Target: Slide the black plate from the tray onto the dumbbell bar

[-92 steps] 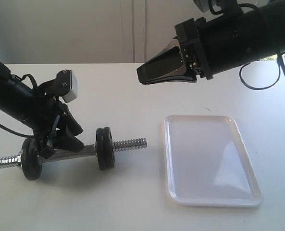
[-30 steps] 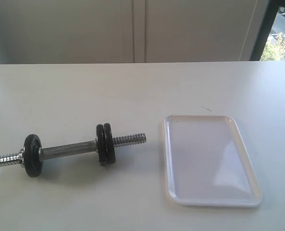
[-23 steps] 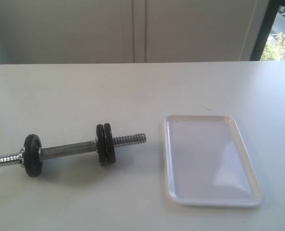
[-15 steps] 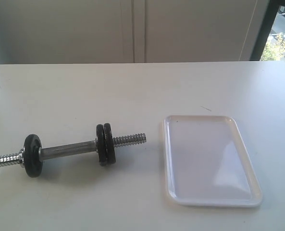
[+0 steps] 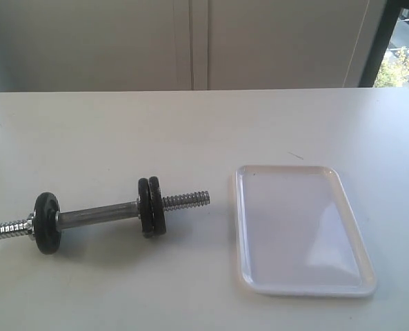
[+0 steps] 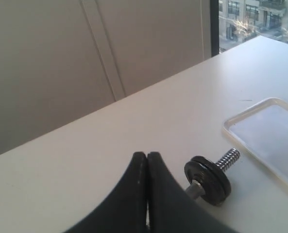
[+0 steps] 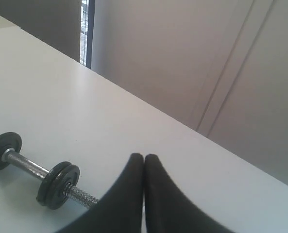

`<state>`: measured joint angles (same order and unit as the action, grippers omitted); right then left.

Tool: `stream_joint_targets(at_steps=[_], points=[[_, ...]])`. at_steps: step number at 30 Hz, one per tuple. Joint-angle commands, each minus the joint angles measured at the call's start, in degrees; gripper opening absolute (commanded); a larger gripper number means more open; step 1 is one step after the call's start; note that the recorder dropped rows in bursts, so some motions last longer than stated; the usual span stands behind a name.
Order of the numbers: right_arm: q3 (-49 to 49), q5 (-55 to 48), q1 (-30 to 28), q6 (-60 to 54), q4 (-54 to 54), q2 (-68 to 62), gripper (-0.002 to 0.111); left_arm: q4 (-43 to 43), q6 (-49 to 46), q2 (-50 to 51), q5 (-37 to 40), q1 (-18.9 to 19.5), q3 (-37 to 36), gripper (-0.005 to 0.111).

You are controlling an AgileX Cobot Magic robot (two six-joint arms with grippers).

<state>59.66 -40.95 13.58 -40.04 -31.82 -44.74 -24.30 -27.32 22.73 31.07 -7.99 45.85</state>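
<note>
We see the left hand (image 6: 147,158) and the right hand (image 7: 144,159), each closed tip to tip and poised above the worktop (image 5: 190,131), while the black plate (image 5: 158,205) sits threaded on the dumbbell bar (image 5: 97,216), apart from the tray (image 5: 239,227).

White tabletop (image 5: 190,131), pale panelled wall (image 5: 190,41) behind, daylit window (image 5: 405,41) at right
</note>
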Motion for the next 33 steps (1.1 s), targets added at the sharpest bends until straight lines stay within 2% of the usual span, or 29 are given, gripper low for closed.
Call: stream_joint_targets(at_steps=[1,6,9,13,17,24,28,30,33], points=[[-0.4,0.6,-0.5,0.3,0.2,0.5,0.000,0.7,-2.2,-5.7,-0.1,1.4,-2.1,0.000],[-0.4,0.6,-0.5,0.3,0.2,0.5,0.000,0.8,-8.7,-12.8,-3.6,4.8,-10.5,0.000],[-0.4,0.6,-0.5,0.3,0.2,0.5,0.000,0.3,-8.0,-16.4,-11.4,5.8,-17.1,0.000],[-0.4,0.6,-0.5,0.3,0.2,0.5,0.000,-5.0,-7.9,-21.3,-22.6,6.1,-25.1,0.000],[-0.4,0.8,-0.5,0.1,0.2,0.5,0.000,-11.6,-5.1,-22.7,-33.6,6.1,-31.8,0.000],[-0.4,0.9,-0.5,0.1,0.2,0.6,0.000,-21.9,8.1,-22.7,-50.4,6.2,-41.7,0.000],[-0.4,0.9,-0.5,0.1,0.2,0.6,0.000,-22.4,14.2,-22.7,-52.1,7.3,-45.8,0.000],[-0.4,0.9,-0.5,0.1,0.2,0.6,0.000,-22.4,17.7,-22.7,-52.5,7.5,-45.8,0.000],[-0.4,0.9,-0.5,0.1,0.1,0.6,0.000,-22.1,18.3,-22.7,-50.4,7.3,-45.8,0.000]])
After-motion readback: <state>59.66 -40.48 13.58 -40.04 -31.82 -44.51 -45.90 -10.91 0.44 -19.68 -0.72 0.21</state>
